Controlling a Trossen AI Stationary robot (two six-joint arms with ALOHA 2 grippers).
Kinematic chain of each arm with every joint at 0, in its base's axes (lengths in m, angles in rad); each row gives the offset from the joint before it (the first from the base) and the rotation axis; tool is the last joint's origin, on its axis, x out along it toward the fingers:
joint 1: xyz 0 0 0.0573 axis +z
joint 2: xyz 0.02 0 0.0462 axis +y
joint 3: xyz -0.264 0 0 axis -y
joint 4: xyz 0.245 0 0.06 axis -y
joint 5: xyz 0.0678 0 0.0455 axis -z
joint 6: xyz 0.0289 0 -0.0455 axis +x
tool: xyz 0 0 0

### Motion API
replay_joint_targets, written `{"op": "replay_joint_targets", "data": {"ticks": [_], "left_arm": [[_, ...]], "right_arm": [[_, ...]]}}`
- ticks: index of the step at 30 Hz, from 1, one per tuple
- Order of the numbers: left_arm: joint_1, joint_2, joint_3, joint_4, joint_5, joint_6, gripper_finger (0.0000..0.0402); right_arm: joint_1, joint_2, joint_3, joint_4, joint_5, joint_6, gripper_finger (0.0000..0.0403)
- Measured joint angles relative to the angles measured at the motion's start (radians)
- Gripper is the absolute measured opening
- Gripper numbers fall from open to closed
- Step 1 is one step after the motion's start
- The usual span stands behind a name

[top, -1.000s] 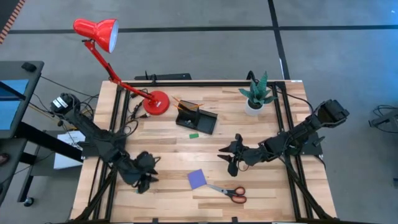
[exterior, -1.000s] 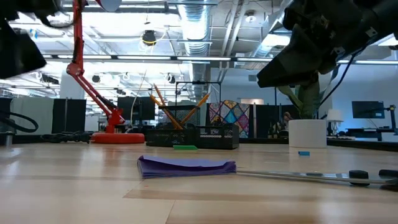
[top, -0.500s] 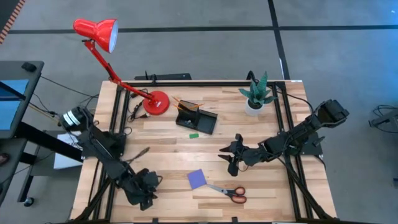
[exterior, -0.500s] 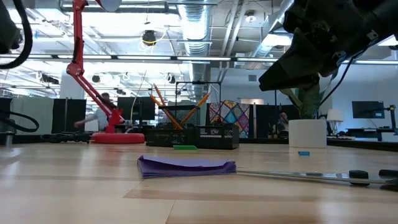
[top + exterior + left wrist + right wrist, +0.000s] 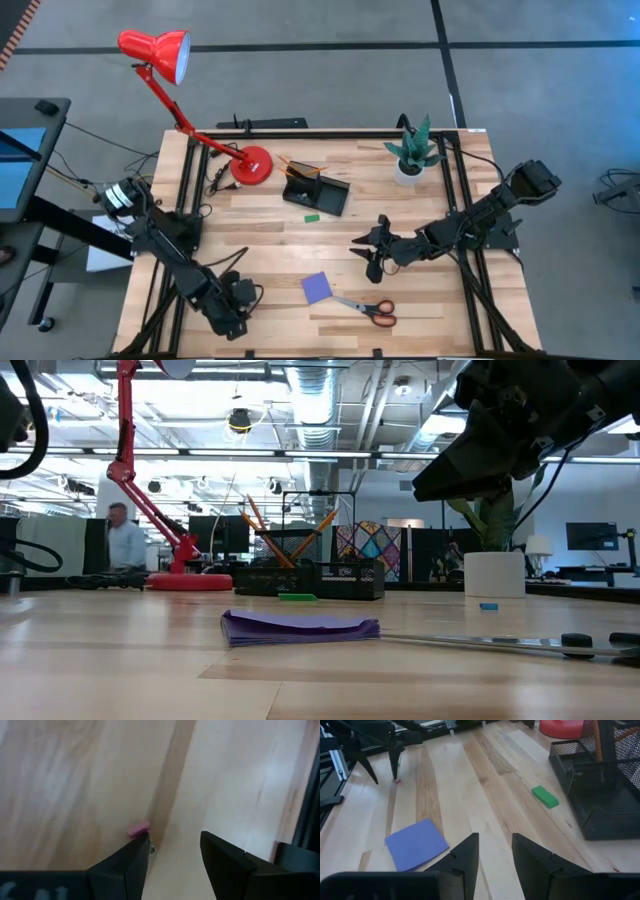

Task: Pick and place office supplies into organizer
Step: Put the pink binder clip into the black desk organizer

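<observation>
My left gripper hangs open just above the table near the front left, pointing steeply down. A small pink thing lies at one fingertip. My right gripper hovers open over the table's middle right, holding nothing. The purple notepad lies flat in front of it, and the red-handled scissors lie beside the notepad. The green eraser lies on the table by the black organizer. Orange pencils stand slanting in the organizer's taller section. My left gripper has one fingertip right at the small pink thing on the table, coming at it from above. Whether the finger touches it I cannot tell. Nothing lies between the two fingers.
A red desk lamp stands with its base at the far left, next to the organizer. A potted plant sits at the far right. Bare wood lies between the two grippers. A person passes in the room behind.
My left gripper has gone toward the table's near edge and down, tipping more steeply toward the tabletop. The right arm and the supplies have kept still. A person has walked across the room behind.
</observation>
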Motion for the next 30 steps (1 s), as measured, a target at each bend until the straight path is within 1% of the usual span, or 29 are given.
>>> {"op": "replay_joint_targets", "data": {"ticks": [5, 8, 11, 16, 20, 23, 30], "left_arm": [[0.015, -0.020, 0.027, -0.111, 0.050, -0.039, 0.0171], [0.017, -0.032, 0.036, -0.118, 0.066, -0.048, 0.0166], [0.017, -0.037, 0.037, -0.128, 0.046, -0.062, 0.0160], [0.017, -0.037, 0.033, -0.202, 0.001, -0.103, 0.0155], [0.017, -0.037, 0.018, -0.198, -0.033, -0.107, 0.0155], [0.017, -0.037, -0.006, -0.161, -0.067, -0.107, 0.0154], [0.017, -0.042, -0.061, -0.060, -0.067, -0.140, 0.0154]], "right_arm": [[0.000, 0.000, 0.000, 0.000, 0.000, 0.000, 0.0111], [0.000, 0.000, 0.000, 0.000, 0.000, 0.000, 0.0111], [0.000, 0.000, 0.000, 0.000, 0.001, 0.000, 0.0111], [0.000, 0.000, 0.000, 0.000, 0.001, 0.000, 0.0111], [0.000, 0.000, 0.000, 0.000, 0.001, 0.000, 0.0111], [0.000, 0.000, 0.000, 0.000, 0.000, 0.000, 0.0111], [0.000, 0.000, 0.000, 0.000, 0.000, 0.000, 0.0111]]}}
